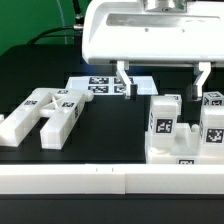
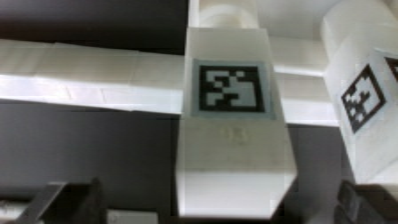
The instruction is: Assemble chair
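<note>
At the exterior view's left, a loose cluster of chair pieces (image 1: 45,112) is lying flat on the black table (image 1: 115,135), its long bars pointing toward the near edge; a strip of bare table is separating it from the white rail (image 1: 100,182) running along the front; behind the cluster, the marker board (image 1: 100,84) is lying flat, its near edge close to the cluster's far end; a wide patch of open black surface is stretching from the cluster across to the standing parts; above that patch's far side, the gripper (image 1: 162,91) is hanging with its fingers (image 1: 125,80) spread wide apart and clamping nothing; the upright block (image 1: 165,125) of the chair is standing below and between them, tag facing the camera, with clear room showing toward the finger on the exterior view's left; in the wrist view this block (image 2: 231,110) is lying between the dark fingertips (image 2: 71,200), dark gaps running along both its long edges; at the exterior view's right, a second tagged block (image 1: 213,120) is standing just beside the first, a narrow slot dividing them; whether the nearer finger is touching it I cannot tell; both blocks are sitting close to the front rail.
</note>
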Tool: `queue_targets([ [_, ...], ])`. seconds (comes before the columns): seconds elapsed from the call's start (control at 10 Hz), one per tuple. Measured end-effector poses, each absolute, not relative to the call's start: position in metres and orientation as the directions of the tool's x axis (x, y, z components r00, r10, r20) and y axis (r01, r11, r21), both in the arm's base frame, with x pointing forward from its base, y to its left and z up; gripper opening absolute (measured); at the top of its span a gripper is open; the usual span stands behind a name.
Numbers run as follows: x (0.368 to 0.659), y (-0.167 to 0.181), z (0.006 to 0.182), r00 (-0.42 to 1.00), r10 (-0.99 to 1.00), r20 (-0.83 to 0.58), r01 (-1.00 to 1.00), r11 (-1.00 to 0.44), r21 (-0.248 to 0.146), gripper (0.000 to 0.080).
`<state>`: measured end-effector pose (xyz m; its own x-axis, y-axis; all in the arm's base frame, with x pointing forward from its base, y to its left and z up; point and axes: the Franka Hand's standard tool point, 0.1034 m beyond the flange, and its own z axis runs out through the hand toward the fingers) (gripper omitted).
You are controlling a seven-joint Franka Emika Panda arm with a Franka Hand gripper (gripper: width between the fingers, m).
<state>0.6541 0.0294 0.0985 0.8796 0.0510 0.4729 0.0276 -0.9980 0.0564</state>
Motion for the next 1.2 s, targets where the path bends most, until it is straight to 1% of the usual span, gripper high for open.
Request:
queue_targets([
  [0.2, 0.656, 0.031, 0.096, 0.948, 0.041, 0.317, 0.03, -0.999, 0.038, 0.0649],
  [0.4, 0.653, 0.035, 0.094, 0.978, 0.038, 0.204, 0.034, -0.999, 0.026, 0.0649],
  [0.5, 0.649, 0.035, 0.091, 0.992, 0.036, 0.119, 0.034, -0.999, 0.02, 0.0649],
  [0.6, 0.651, 0.035, 0.092, 0.997, 0.035, 0.072, 0.034, -0.999, 0.016, 0.0649],
  [0.7, 0.656, 0.034, 0.093, 0.994, 0.035, 0.1, 0.033, -0.999, 0.019, 0.0649],
  [1.2, 0.661, 0.026, 0.09, 0.994, 0.026, 0.103, 0.024, -0.999, 0.021, 0.0649],
])
